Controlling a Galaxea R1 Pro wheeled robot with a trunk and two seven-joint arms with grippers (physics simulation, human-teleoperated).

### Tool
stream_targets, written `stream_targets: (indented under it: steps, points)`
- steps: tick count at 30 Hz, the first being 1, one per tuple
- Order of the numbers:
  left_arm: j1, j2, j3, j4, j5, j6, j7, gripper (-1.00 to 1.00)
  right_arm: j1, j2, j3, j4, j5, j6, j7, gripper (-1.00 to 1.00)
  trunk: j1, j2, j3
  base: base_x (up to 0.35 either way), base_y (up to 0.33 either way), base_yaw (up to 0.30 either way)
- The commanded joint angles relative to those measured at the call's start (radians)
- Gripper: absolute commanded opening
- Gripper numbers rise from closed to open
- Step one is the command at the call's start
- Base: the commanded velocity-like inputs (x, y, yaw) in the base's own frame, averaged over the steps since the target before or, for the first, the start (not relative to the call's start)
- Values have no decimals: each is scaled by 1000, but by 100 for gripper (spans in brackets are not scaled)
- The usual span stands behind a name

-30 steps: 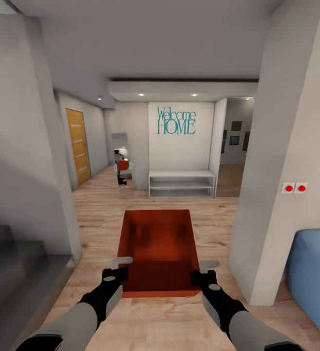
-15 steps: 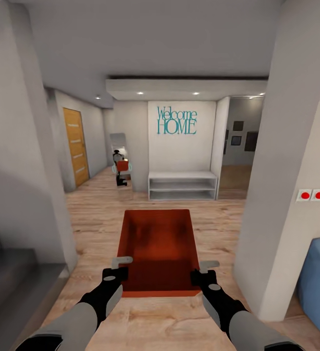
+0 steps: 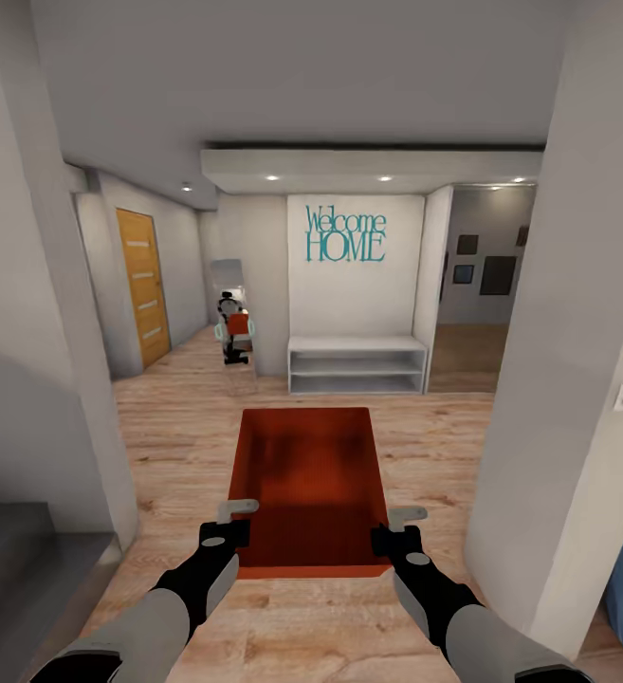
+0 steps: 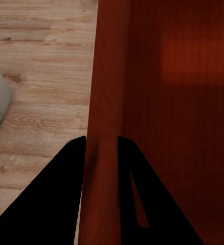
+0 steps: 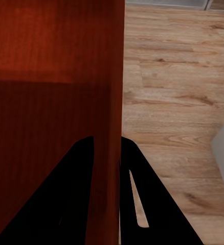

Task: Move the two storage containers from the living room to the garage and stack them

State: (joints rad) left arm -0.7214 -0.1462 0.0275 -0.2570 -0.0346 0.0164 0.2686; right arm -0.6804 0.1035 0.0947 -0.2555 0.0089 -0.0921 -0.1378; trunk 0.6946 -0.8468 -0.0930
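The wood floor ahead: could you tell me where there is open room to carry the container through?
Open planks run from the storage container to the white shelf unit. Tighter at the left wall corner and right pillar.

you get even, soft light from small recessed ceiling spotlights; near grey walls blur and stretch at the edges.

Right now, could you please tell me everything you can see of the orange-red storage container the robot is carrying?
The storage container is an orange-red, lidless rectangular bin with thin plain walls and nothing inside. It is held level in front of the robot, long side pointing ahead, above the wood-plank floor. The left gripper is clamped over its left wall and the right gripper over its right wall, near the end closest to the robot; each wrist view shows one finger inside and one outside the wall.
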Motion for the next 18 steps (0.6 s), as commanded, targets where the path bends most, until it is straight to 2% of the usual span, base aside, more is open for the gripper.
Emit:
stream_targets:
  steps: [1,18]
  points:
    - [-1,7,42,-10,-25,-26,14,-100,-1,-1,-17,3,-6,-2,-6,-100,1,-1,-2,323,0,0]
    - [-1,9,40,-7,-25,-26,14,-100,-1,-1,-16,3,-6,-2,-6,-100,1,-1,-2,323,0,0]
